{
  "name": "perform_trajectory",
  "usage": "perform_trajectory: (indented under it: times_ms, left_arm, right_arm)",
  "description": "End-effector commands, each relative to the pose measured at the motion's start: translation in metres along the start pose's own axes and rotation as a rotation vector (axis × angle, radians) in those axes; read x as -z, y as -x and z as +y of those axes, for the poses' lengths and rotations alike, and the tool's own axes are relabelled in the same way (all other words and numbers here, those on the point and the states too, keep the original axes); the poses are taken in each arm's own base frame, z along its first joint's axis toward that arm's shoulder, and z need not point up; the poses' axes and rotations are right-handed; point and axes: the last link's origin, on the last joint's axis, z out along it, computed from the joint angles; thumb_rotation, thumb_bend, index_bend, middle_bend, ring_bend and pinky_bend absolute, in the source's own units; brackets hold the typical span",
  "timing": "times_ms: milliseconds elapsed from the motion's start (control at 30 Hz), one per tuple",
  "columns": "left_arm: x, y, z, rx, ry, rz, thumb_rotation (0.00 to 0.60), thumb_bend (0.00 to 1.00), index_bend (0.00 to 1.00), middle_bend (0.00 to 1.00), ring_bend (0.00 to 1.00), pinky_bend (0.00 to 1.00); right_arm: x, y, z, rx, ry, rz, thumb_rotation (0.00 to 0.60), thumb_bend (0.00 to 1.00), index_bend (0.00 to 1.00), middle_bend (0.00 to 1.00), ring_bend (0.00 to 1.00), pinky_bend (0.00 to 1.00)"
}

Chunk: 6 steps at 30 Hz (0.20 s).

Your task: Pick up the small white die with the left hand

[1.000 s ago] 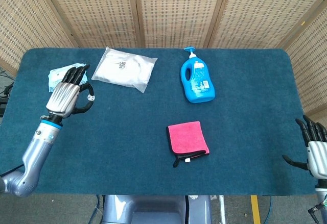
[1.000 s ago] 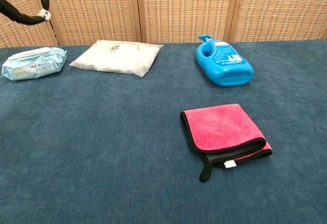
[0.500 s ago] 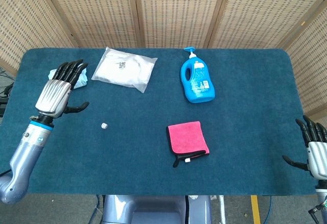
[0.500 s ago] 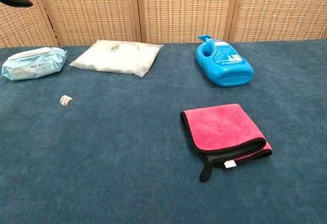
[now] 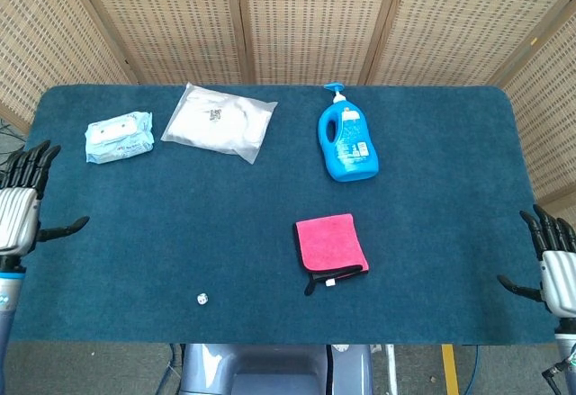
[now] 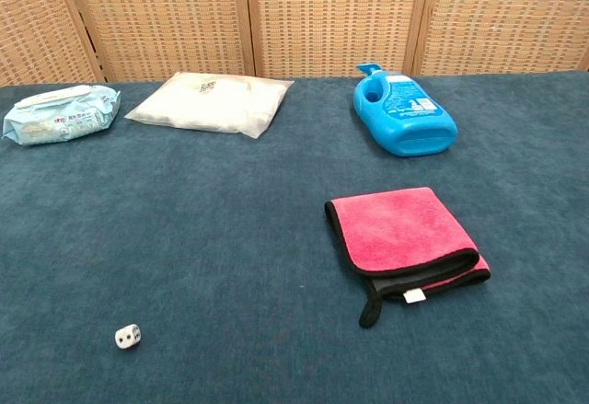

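Note:
The small white die (image 5: 202,299) lies on the blue table cloth near the front edge, left of centre; the chest view shows the die (image 6: 128,336) with dark pips, alone on the cloth. My left hand (image 5: 22,209) hangs at the table's left edge, fingers spread and empty, well to the left of the die. My right hand (image 5: 556,264) stays at the right edge, fingers apart, holding nothing. Neither hand appears in the chest view.
A pack of wipes (image 5: 119,136) and a white plastic bag (image 5: 220,121) lie at the back left. A blue detergent bottle (image 5: 346,140) lies at the back centre. A folded pink cloth (image 5: 330,245) sits right of the die.
The left hand let go of the die and drew back to the table's left edge. The die fell and rolled toward the front edge. The right hand has not moved.

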Motion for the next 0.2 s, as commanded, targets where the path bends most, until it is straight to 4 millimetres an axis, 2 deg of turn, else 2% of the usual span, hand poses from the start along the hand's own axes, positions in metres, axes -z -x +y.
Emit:
perform_trajectory:
  times_ms: [33,200]
  left_arm:
    - [0.035,0.006,-0.020,0.009,-0.040,-0.008,0.600,0.00,0.00,0.00,0.00,0.00]
    - [0.060,0.008,-0.030,-0.006,-0.085,-0.025,0.600,0.00,0.00,0.00,0.00,0.00]
  right_arm:
    - [0.002,-0.001,0.000,0.000,0.002,0.010,0.600,0.00,0.00,0.00,0.00,0.00]
    - [0.003,-0.002,0.000,0.002,0.000,0.014,0.600,0.00,0.00,0.00,0.00,0.00]
